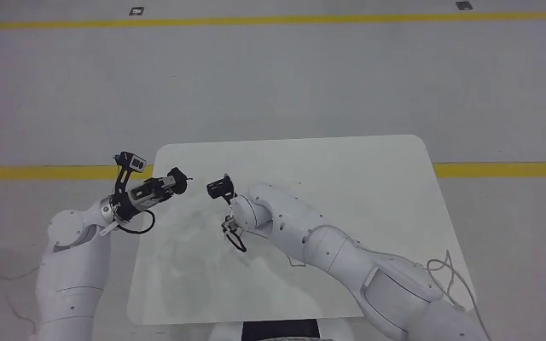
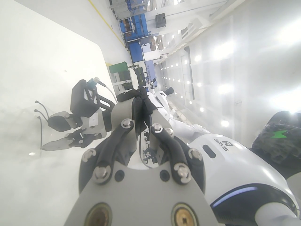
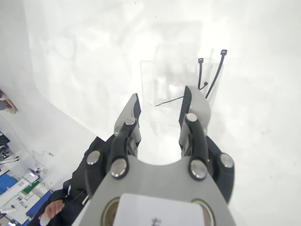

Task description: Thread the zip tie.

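A white table (image 1: 375, 222) with rounded corners fills the lower middle of the top view, standing on a pale floor (image 1: 273, 85) crossed by yellow lines (image 1: 256, 20).

The right arm (image 1: 341, 251) enters from the lower right corner of the frame and stretches up and to the left across the table. The left arm (image 1: 77, 247) comes in from the lower left, beside the table's left edge.

The two grippers meet near the upper left part of the table, the left one pointing sideways and the right one down, and close together but apart. The left gripper (image 1: 177, 181) has its black-wrapped fingers (image 2: 141, 104) pressed together. Whether anything is pinched between them cannot be told. The right gripper (image 3: 162, 104) has its ribbed fingers (image 3: 185, 102) spread wide, with nothing held.

A clear holder (image 3: 148, 83) stands on the table just ahead of the right gripper's fingertips. Black zip ties (image 3: 217, 71) stand in it, heads upward and leaning a little. One thin zip tie tail (image 3: 169, 101) lies across the holder's base, in line with the gap between the open fingers.
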Tool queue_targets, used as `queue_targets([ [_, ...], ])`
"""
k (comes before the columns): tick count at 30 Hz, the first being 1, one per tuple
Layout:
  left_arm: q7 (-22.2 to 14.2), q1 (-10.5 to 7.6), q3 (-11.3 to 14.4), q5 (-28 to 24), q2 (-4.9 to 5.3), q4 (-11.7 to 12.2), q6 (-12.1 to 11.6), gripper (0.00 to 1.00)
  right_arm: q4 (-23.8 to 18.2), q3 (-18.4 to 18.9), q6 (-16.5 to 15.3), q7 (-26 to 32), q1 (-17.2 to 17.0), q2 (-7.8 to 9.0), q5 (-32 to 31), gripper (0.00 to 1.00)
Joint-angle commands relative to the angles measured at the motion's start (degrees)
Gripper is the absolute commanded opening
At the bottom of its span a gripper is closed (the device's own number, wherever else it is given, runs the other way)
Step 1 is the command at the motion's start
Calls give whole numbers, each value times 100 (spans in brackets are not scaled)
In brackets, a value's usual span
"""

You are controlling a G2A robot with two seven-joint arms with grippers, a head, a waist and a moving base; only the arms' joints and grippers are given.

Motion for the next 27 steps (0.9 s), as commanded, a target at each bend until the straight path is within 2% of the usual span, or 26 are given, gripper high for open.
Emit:
queue_targets([
  [1,0,0,0,0,0,0,0,0,29,14,0,-26,-20,-28,-117,36],
  [9,0,0,0,0,0,0,0,0,193,222,0,-13,-136,-152,-654,34],
  [18,0,0,0,0,0,0,0,0,209,574,0,42,-371,-307,-1417,35],
  [27,0,0,0,0,0,0,0,0,215,886,0,204,-573,-472,-1886,33],
])
